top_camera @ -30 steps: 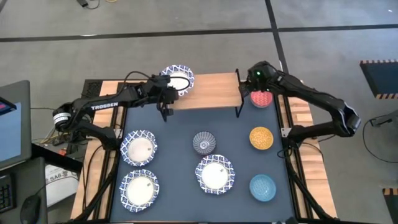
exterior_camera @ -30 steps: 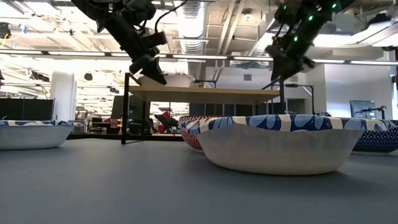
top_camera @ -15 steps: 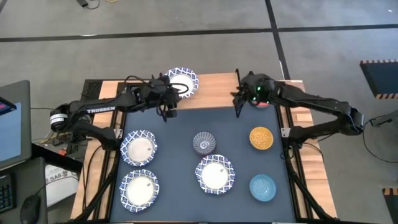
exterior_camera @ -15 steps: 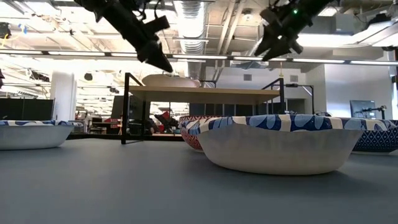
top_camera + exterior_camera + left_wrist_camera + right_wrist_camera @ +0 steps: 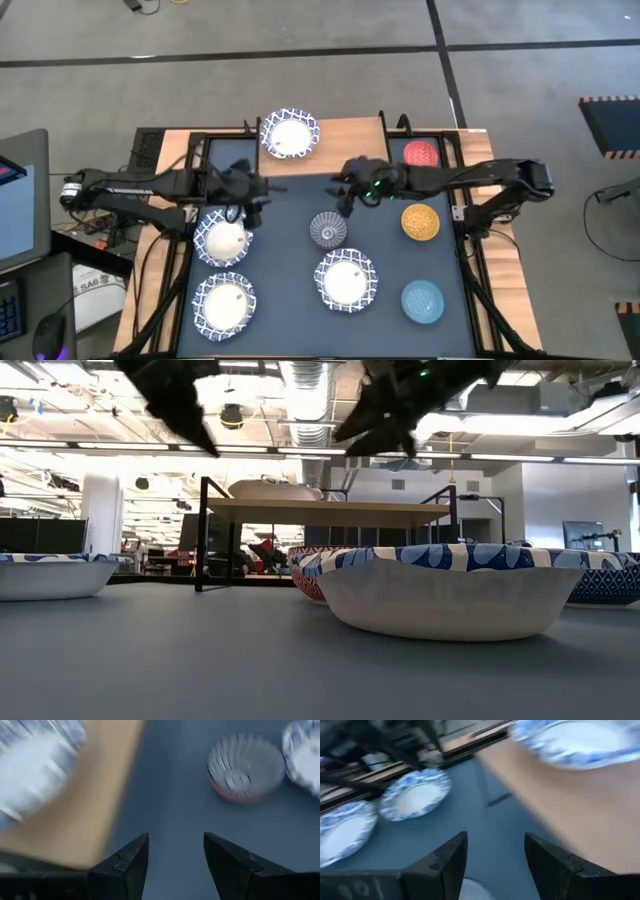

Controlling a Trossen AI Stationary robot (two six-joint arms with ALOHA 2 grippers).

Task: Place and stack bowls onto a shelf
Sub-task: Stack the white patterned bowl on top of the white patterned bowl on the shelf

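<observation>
One bowl sits up on the shelf (image 5: pixel 345 150) in the high view: a wide white bowl (image 5: pixel 288 134) at its left end, with a red bowl (image 5: pixel 421 154) on the table just past its right. The left gripper (image 5: pixel 262 189) hangs near the shelf's front edge, above another white bowl (image 5: pixel 223 239); the right gripper (image 5: pixel 340 190) hovers just beyond the grey-blue bowl (image 5: pixel 328 229). Half a second ago both were at the shelf; they have since pulled back over the table. No lettering is readable on the arms now.

Low view: the shelf bowl (image 5: pixel 272 490) rests alone, both arms high above.

Each wrist view shows its fingers (image 5: pixel 125 862) (image 5: pixel 442 860) spread, empty.
</observation>
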